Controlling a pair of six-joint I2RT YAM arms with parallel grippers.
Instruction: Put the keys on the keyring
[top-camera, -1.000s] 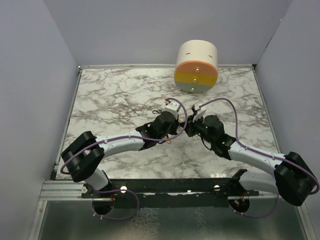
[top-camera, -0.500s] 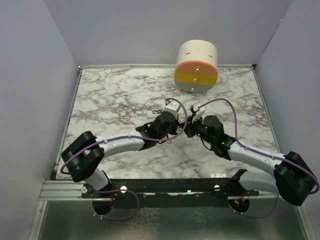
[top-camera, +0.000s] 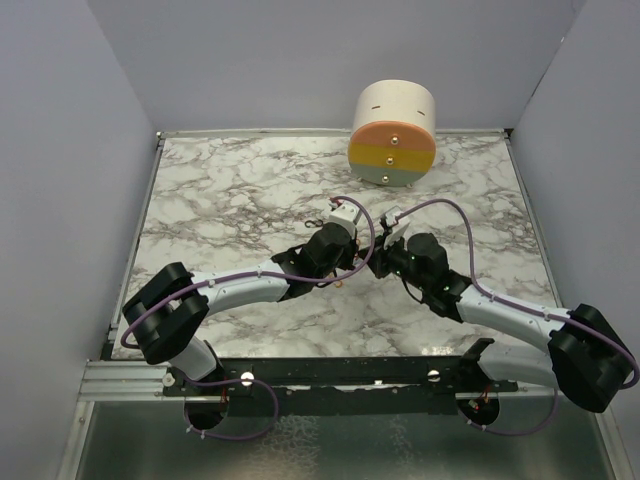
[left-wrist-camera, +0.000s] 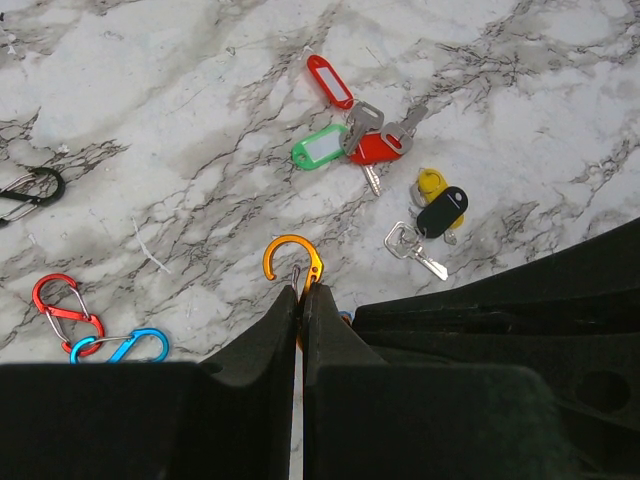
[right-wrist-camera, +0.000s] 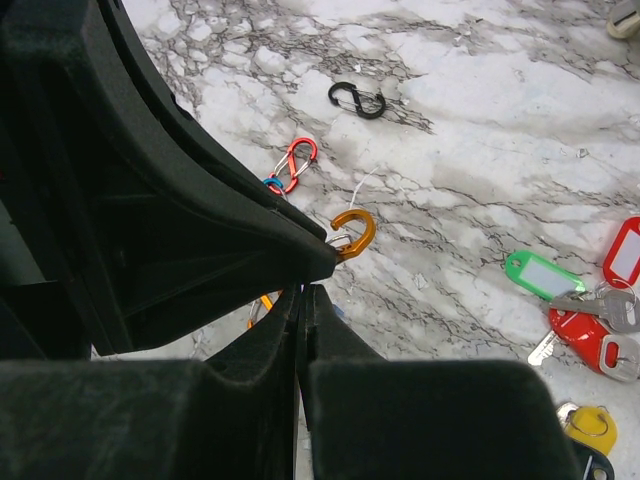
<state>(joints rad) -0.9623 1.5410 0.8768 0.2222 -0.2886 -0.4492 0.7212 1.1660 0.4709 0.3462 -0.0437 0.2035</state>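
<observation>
My left gripper (left-wrist-camera: 302, 290) is shut on the lower part of an orange C-shaped keyring (left-wrist-camera: 293, 262) with a wire gate. Its open hook sticks out past the fingertips, above the marble. My right gripper (right-wrist-camera: 303, 290) is shut right beside it, tip to tip with the left one. A small blue bit shows at its tips, and I cannot tell whether it is pinched. The same orange keyring (right-wrist-camera: 352, 232) shows in the right wrist view. The keys lie loose on the table: a red key (left-wrist-camera: 375, 148), a black-and-yellow pair (left-wrist-camera: 440, 208) and small silver keys (left-wrist-camera: 415, 250). From above both grippers meet at mid-table (top-camera: 365, 263).
A red tag (left-wrist-camera: 330, 80) and a green tag (left-wrist-camera: 320, 150) lie by the keys. A black clip (left-wrist-camera: 30, 190), a red clip (left-wrist-camera: 65, 305) and a blue clip (left-wrist-camera: 125, 347) lie to the left. A round banded drawer box (top-camera: 393, 135) stands at the back edge.
The right arm's cable has shifted slightly. Both grippers stay together at the same spot, still shut.
</observation>
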